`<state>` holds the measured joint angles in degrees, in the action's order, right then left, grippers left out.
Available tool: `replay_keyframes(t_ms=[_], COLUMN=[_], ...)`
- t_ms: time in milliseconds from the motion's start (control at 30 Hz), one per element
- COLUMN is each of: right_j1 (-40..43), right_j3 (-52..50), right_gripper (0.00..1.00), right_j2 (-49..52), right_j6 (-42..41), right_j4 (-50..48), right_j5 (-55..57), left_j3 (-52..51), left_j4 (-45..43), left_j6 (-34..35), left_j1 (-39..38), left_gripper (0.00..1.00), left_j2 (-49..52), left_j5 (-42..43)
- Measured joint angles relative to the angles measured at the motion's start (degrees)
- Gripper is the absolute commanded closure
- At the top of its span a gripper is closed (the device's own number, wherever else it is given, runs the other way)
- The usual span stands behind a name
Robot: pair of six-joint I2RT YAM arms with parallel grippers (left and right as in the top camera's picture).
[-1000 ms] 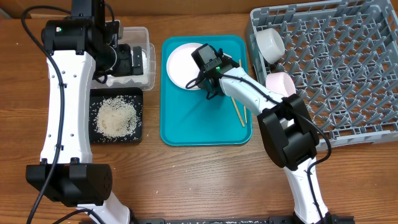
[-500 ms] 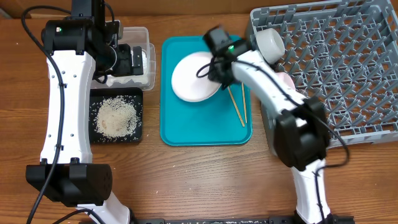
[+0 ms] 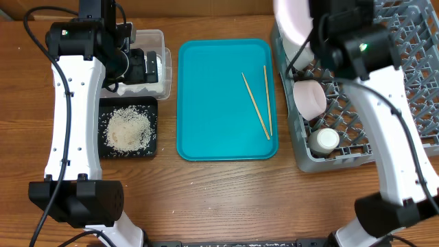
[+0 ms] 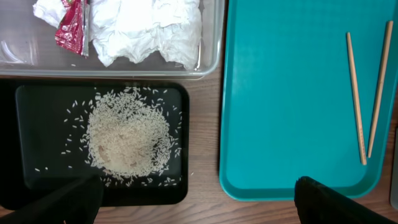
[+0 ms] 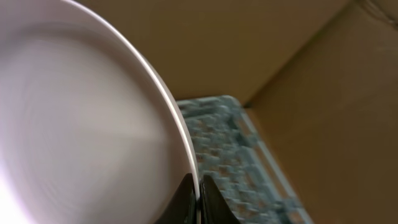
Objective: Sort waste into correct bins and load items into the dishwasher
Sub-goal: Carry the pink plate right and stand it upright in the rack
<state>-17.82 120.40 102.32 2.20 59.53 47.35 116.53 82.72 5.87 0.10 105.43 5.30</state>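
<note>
My right gripper (image 5: 198, 198) is pinched tight on the rim of the white plate (image 5: 81, 137), up over a corner of the grey rack (image 3: 418, 41). My left gripper (image 4: 198, 186) is wide open. Below it, the rice (image 4: 127, 140) lies in the black tray (image 4: 37, 106). The chopsticks (image 3: 255, 106) lie between my grippers.

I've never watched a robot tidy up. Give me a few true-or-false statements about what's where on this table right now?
The two chopsticks lie on the teal tray. True.
The rice sits on the teal tray. False: it is heaped in the black tray.
The right arm's jaws pinch the white plate at its rim. True.
The napkins lie in the black tray. False: they are in the clear tub.
</note>
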Motion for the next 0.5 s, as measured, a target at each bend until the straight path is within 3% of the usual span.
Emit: replay_keyframes(t_ms=[267, 500], right_j1=[11.0, 12.0], right_j3=[-6.2, -11.5], right_gripper=[0.96, 0.96], right_j2=[7.4, 11.5], right_j6=[9.6, 18.4], right_j4=[-12.7, -24.2], right_j5=[3.0, 4.1], left_j3=[0.0, 0.0], left_j4=[0.0, 0.0], left_j6=[0.0, 0.0], left_j1=[0.0, 0.0], left_gripper=[0.00, 0.00], left_j2=[0.0, 0.0], left_j5=[0.0, 0.0])
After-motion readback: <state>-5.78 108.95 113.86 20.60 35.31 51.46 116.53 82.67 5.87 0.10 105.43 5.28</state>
